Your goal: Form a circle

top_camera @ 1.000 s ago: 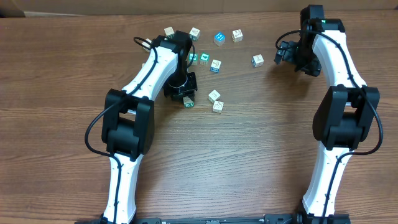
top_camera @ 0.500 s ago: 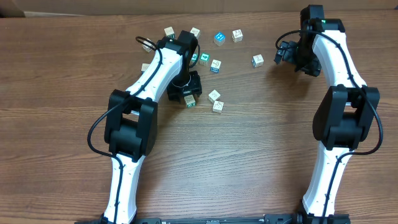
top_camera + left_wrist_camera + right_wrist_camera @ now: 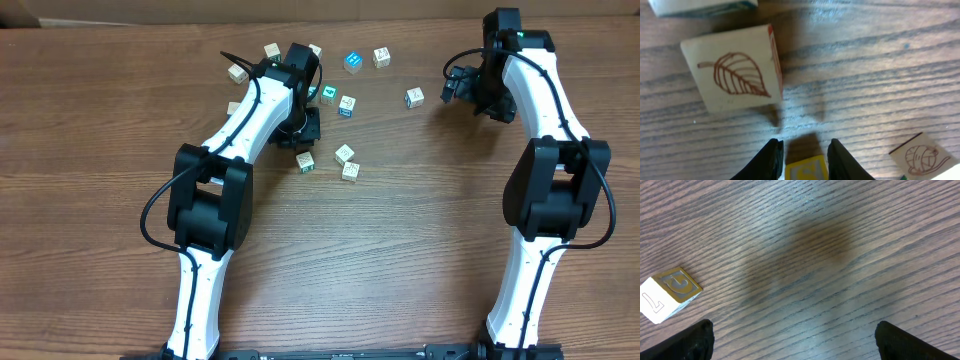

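Wooden bench (image 3: pixel 400 250) strewn with letter cubes (image 3: pixel 347 103); left claw (image 3: pixel 805 145) clenched on yellow-edged cube (image 3: pixel 806 170), right claw (image 3: pixel 795 340) spread wide.

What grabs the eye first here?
The loose scatter of letter cubes at the table's far centre, with the left arm reaching among them. In the left wrist view, a leaf-drawn cube fills upper left, and a yellow-faced cube sits between the left gripper's fingers.
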